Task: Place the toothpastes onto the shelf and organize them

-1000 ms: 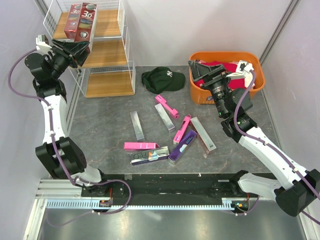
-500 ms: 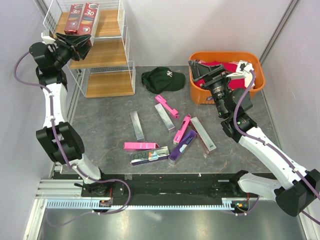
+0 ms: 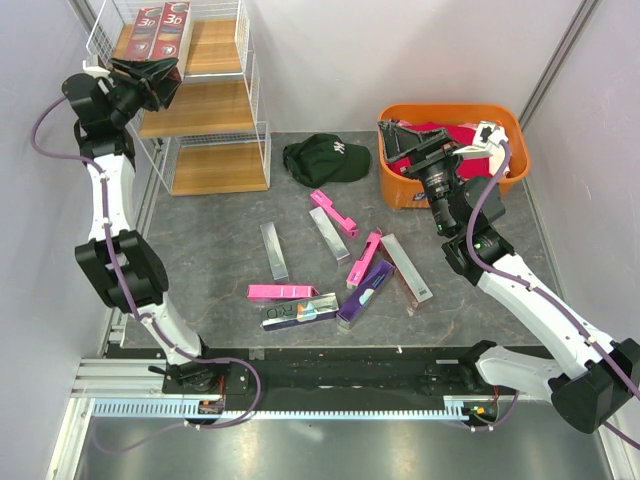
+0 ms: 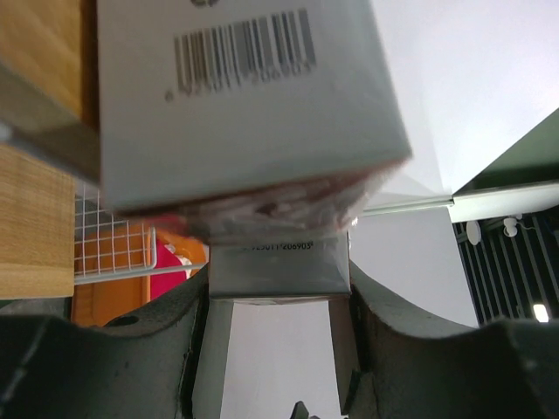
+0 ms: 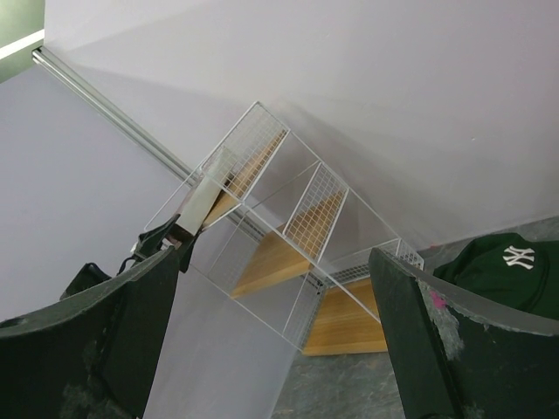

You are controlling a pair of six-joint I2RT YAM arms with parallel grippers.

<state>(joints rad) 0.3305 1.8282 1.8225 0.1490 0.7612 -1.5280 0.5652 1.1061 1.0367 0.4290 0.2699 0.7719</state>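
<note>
1. Eight toothpaste boxes (image 3: 328, 233) lie scattered flat on the grey table (image 3: 200, 260), all on the near side of the dark green cap (image 3: 325, 158). Nearest of all is a holographic box (image 3: 300, 312), with a hot pink box (image 3: 282, 292) just beyond it and a purple box (image 3: 365, 290) just to its right.
2. Closer to the cap lie a silver-grey box (image 3: 273, 250), a second pink box (image 3: 364, 258) and a silver box with a red edge (image 3: 406, 268). A third pink box (image 3: 334, 212) lies closest to the cap, just short of it.
3. Right of the cap, the right gripper (image 3: 402, 138) hangs over the orange tub (image 3: 450, 108). Its wrist view shows the fingers (image 5: 131, 297) spread wide with nothing between them.
4. Left of the cap stands the shelf (image 3: 258, 150), a white wire rack with three wooden boards.
5. Farther back and left of the cap, two dark red boxes (image 3: 162, 28) lie side by side on the top board (image 3: 215, 45), their length pointing away. The left gripper (image 3: 152, 78) is clamped at their near end. In its wrist view both fingers (image 4: 196, 332) press the sides of a barcoded box end. It grips one box, not both.
</note>
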